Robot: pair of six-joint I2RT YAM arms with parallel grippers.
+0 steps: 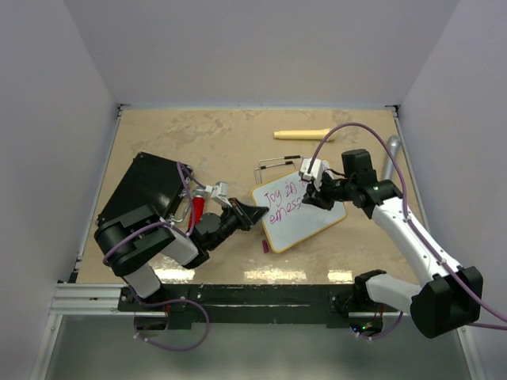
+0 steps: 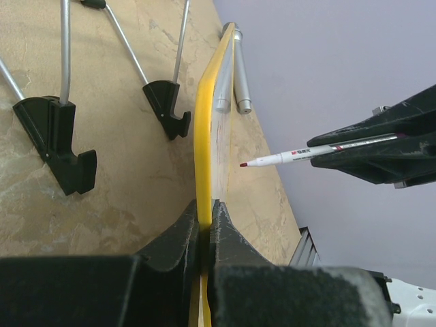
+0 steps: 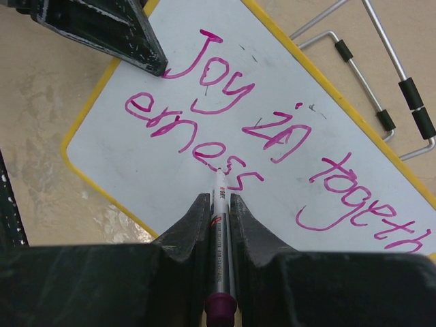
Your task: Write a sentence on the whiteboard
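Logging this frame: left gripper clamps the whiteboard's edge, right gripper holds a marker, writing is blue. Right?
Wrong on colour: the right wrist view shows the sentence on the whiteboard in pink-magenta, not blue. The left gripper does clamp its edge; the right gripper holds the marker.

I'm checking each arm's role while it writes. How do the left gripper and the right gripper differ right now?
The left gripper is shut on the yellow rim of the whiteboard, steadying it; the right gripper is shut on a marker. The left gripper grips from the board's edge; the right gripper comes at its face, marker tip pointed at the end of the second line of the sentence. Both are closed on something.
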